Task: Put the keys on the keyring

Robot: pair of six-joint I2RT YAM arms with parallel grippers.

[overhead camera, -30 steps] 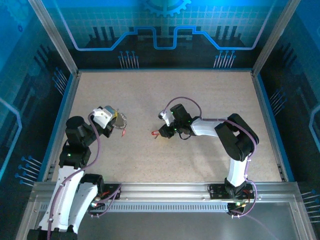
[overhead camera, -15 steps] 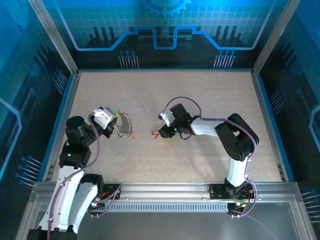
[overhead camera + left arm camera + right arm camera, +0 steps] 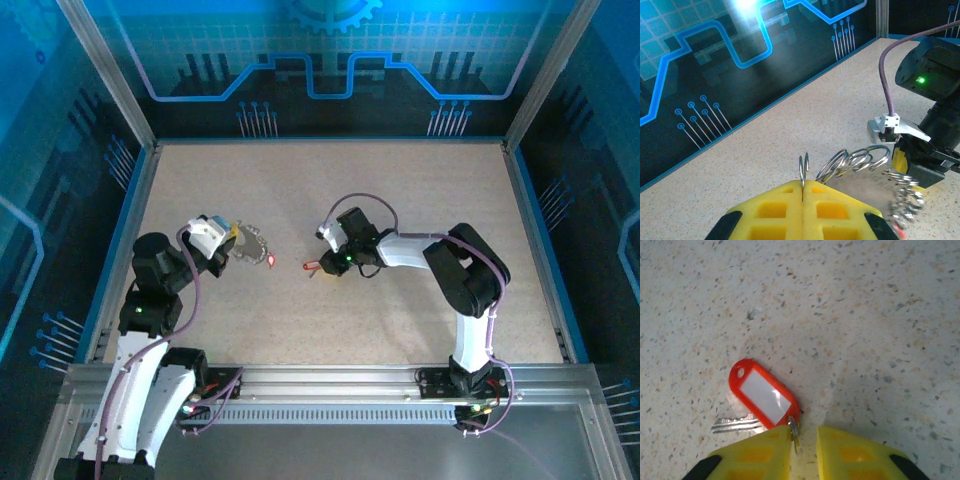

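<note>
Just right of the keyring (image 3: pixel 250 243) | we see the right gripper (image 3: pixel 803 434) narrowly parted over a red-tagged key (image 3: pixel 765 397) | left gripper (image 3: pixel 802 187) clamps the keyring | threading remains.

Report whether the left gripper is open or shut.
Shut. On the left gripper, the yellow fingers meet with no gap, pinching a loop of the keyring between them.
</note>
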